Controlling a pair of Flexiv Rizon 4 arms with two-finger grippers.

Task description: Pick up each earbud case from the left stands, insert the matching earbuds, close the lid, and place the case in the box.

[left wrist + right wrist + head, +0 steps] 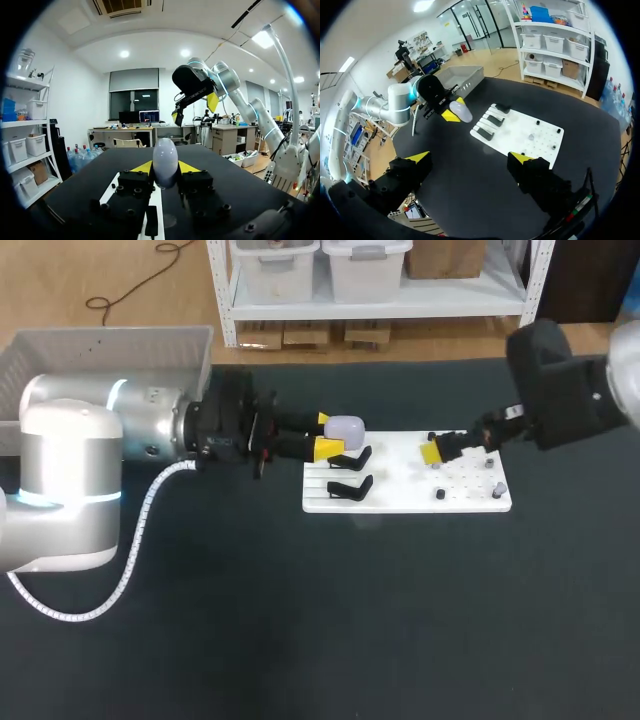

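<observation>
On the dark table [300, 630], the left gripper [328, 436] is clamped on a pale lavender earbud case [346, 427], just over the black stands [350, 488] on the white board [400, 498]. The right gripper [470, 158] hangs over the board's pegged end, fingers wide apart. A grey box [110, 345] sits at the table's far left.

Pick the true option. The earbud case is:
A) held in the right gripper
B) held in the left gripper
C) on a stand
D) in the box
B: the case sits clamped between the two yellow tips of the left gripper, off the stands, while the right gripper is open and empty.
</observation>
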